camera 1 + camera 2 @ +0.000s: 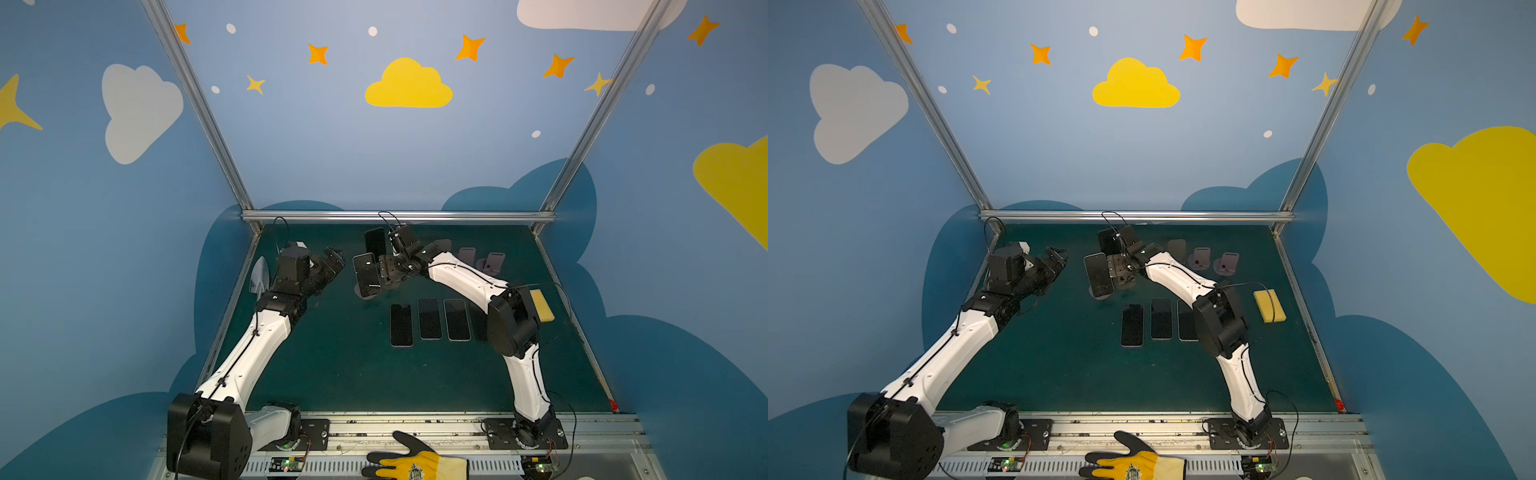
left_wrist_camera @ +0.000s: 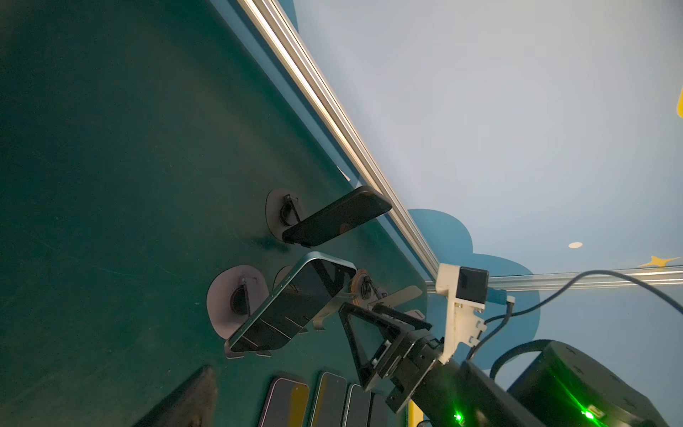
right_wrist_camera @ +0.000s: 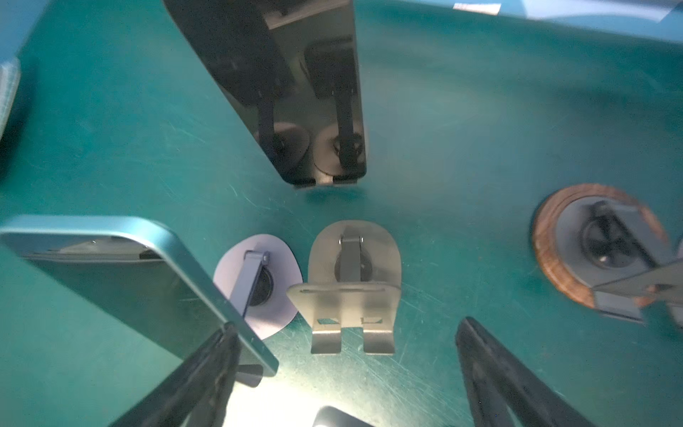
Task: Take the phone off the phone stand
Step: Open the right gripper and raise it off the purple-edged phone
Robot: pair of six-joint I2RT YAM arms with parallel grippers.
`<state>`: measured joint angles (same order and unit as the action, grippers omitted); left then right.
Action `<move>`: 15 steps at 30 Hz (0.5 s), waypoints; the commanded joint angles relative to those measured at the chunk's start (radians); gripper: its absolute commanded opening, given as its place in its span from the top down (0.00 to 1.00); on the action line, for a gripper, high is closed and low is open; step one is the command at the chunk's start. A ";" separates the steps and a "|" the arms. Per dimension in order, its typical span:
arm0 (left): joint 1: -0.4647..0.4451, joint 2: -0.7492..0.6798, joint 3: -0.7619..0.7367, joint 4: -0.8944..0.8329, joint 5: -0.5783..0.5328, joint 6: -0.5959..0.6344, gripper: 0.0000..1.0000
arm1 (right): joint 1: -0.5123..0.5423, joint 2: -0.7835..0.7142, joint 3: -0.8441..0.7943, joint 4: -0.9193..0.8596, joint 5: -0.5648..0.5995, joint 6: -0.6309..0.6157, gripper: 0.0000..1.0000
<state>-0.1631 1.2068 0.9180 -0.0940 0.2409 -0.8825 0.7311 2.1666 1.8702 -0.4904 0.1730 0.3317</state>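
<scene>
- Teal phone (image 3: 111, 288) leans on its lavender stand (image 3: 258, 281), on the counter (image 3: 480, 148).
- Right claw (image 3: 347, 325) gapes wide, one finger (image 3: 199, 369) at the phone's edge; centre both fingers across it before closing.
- Left claw (image 1: 332, 259) stands open, well apart.

- No word, brand or number could be read in any view.
- The yellow glove (image 1: 419, 463), at the lower centre of both top views, bore a dark emblem too small to make out.
- A white sticker (image 3: 476, 6), at the upper edge of the right wrist view, was blurred beyond reading.
</scene>
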 commanded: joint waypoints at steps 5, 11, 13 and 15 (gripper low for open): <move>-0.002 0.014 0.007 0.005 -0.006 0.015 0.00 | -0.021 0.037 0.005 0.044 -0.010 0.007 0.10; -0.003 0.014 0.008 0.005 -0.007 0.015 0.00 | -0.027 0.088 0.051 0.033 -0.027 0.010 0.14; -0.003 0.014 0.009 0.004 -0.005 0.017 0.00 | -0.028 0.100 0.060 0.040 -0.039 0.010 0.15; -0.002 0.012 0.009 0.004 -0.006 0.017 0.00 | -0.028 0.107 0.060 0.051 -0.051 0.009 0.17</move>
<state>-0.1638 1.2118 0.9180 -0.0944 0.2409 -0.8825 0.7082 2.2509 1.9011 -0.4530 0.1474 0.3363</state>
